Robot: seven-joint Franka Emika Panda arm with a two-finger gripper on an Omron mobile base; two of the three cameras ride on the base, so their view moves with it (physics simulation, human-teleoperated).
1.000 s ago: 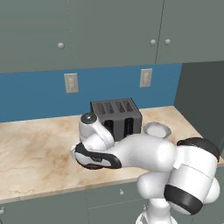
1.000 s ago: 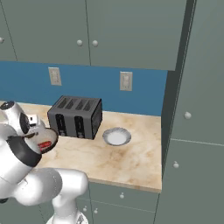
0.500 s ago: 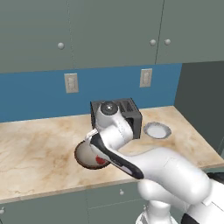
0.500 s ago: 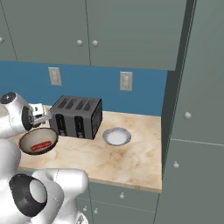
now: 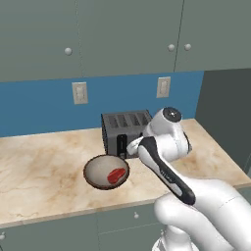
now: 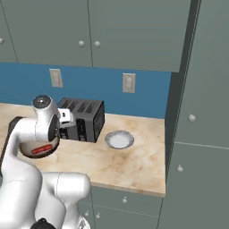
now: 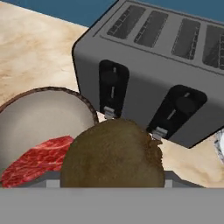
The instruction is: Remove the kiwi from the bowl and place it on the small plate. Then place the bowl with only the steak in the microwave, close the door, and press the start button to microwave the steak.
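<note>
The olive-brown kiwi (image 7: 113, 153) sits close up between my fingers in the hand view, and my gripper (image 5: 130, 145) is shut on it. It hangs just above the counter, in front of the toaster and right of the bowl. The dark brown bowl (image 5: 100, 168) rests on the counter with the red steak (image 5: 116, 175) inside; the bowl (image 7: 39, 118) and steak (image 7: 37, 159) lie left of the kiwi in the hand view. The small scalloped plate (image 6: 119, 139) stands empty, right of the toaster. The microwave and its door are out of view.
A black four-slot toaster (image 5: 124, 128) stands directly behind my hand against the blue backsplash. Grey-green cabinets hang overhead, and a tall cabinet (image 6: 201, 134) closes off the marble counter (image 5: 39, 162) on the right.
My arm has swung right and the hand has come up out of the bowl with the kiwi, toward the toaster's front. The bowl and steak stay put.
</note>
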